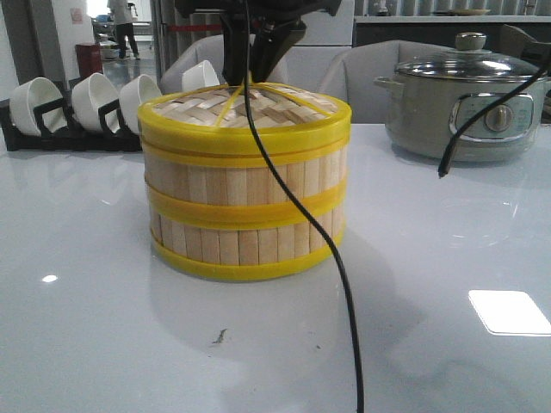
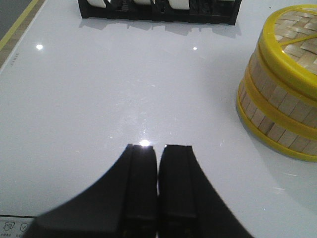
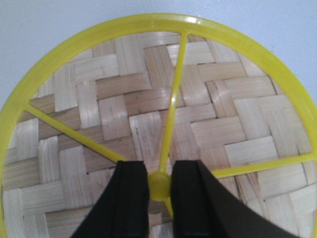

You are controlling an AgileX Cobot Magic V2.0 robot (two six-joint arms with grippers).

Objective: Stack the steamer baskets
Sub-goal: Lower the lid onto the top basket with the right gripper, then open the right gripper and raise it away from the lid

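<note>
Two steamer baskets (image 1: pixel 245 215) are seen stacked one on the other at the centre of the white table (image 1: pixel 103 344), with the woven lid (image 1: pixel 250 107) seated on top. The stack stands upright, its axis vertical; being round, no long axis across the table can be given. Yellow spokes on the lid are seen to meet at a small central hub (image 3: pixel 159 186).

The right gripper (image 3: pixel 159 198) is positioned directly over the lid, and its black fingers (image 3: pixel 132 198) are closed against either side of the hub. The left gripper (image 2: pixel 158 188) is held high over bare table, well apart from the stack, which lies at about 2 o'clock from it; its fingers are pressed together with nothing between them.

A black cable (image 1: pixel 301 224) is seen hanging across the front of the stack. The table surface is glossy and reflective. At 10 o'clock from the stack, a black rack (image 1: pixel 52 129) of white bowls (image 1: pixel 95 99) is noted; at 2 o'clock, a grey-green electric pot (image 1: pixel 465 103) with a glass lid. Beyond the table, grey seat backs and a standing person (image 1: pixel 125 26) are visible.
</note>
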